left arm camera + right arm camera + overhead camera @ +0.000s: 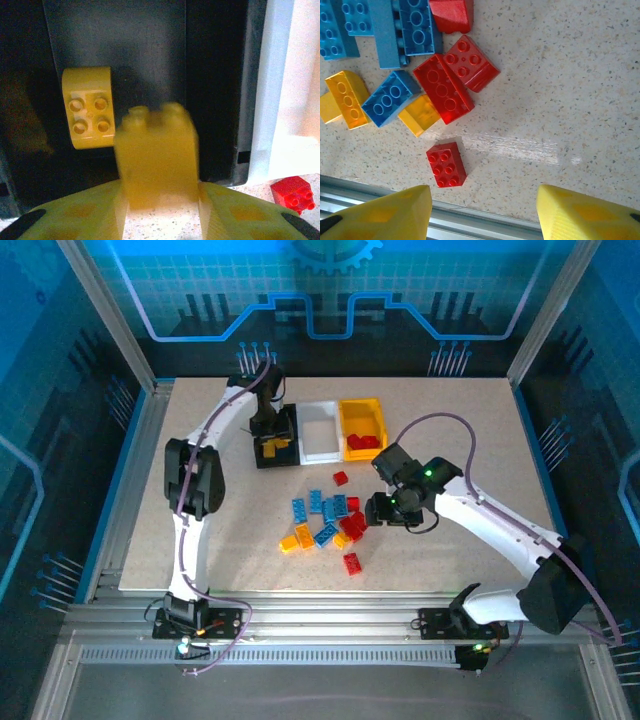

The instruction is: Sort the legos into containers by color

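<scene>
My left gripper [160, 200] hangs over the black bin [150, 50], jaws open about a brick's width. A blurred yellow brick [157, 150] sits at its fingertips, seemingly dropping. Another yellow brick [90, 107] lies in that bin. In the top view the left gripper [270, 435] is above the black bin [262, 458], next to the white bin [318, 430] and the orange-yellow bin [360, 412], which holds red bricks [365, 442]. My right gripper [482, 210] is open above a small red brick [446, 164], and stands [385, 508] beside the pile of mixed legos [322, 520].
The pile holds blue bricks [395, 25], red bricks [445, 87] and yellow ones [345, 97]. A lone red brick [340, 478] lies near the bins, another [352, 563] near the table's front edge. A metal rail [470, 225] borders that edge.
</scene>
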You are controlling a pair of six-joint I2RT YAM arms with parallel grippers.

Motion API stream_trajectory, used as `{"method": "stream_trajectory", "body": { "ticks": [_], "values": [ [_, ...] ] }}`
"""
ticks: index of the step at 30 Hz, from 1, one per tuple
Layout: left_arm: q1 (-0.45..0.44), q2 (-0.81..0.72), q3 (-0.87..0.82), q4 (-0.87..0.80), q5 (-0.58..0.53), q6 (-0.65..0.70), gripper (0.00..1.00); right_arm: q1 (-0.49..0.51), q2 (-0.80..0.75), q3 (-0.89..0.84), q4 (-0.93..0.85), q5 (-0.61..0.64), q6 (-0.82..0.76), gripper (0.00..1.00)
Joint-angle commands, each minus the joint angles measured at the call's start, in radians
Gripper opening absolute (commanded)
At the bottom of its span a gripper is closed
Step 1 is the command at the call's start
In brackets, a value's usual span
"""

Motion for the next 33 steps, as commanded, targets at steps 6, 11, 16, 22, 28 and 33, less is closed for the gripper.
{"method": "stream_trajectory", "body": {
  "ticks": [6, 11, 16, 22, 28, 33],
  "values": [
    [0.008, 0.005, 0.044, -0.038, 0.027, 0.014, 0.48, -0.012, 0.031, 0.023, -0.015, -0.014, 0.004, 0.6],
    [-0.009, -0.124, -0.076, -0.01, 0.063, 0.014, 0.52, 0.0, 0.08, 0.063, -0.012, -0.025, -0.012, 0.6],
    [-0.059, -0.365, -0.391, 0.04, 0.066, 0.029, 0.59, 0.023, 0.13, 0.087, -0.002, -0.031, -0.023, 0.63],
    [-0.16, -0.654, -0.787, 0.098, 0.127, 0.02, 0.64, 0.054, 0.187, 0.115, 0.022, -0.039, -0.025, 0.65],
    [-0.304, -0.776, -0.974, 0.111, 0.171, 0.205, 0.7, 0.087, 0.216, 0.127, 0.041, -0.035, -0.012, 0.66],
    [-0.35, -0.751, -0.981, 0.082, 0.152, 0.398, 0.71, 0.111, 0.202, 0.108, 0.047, -0.025, 0.014, 0.66]
  ]
}}
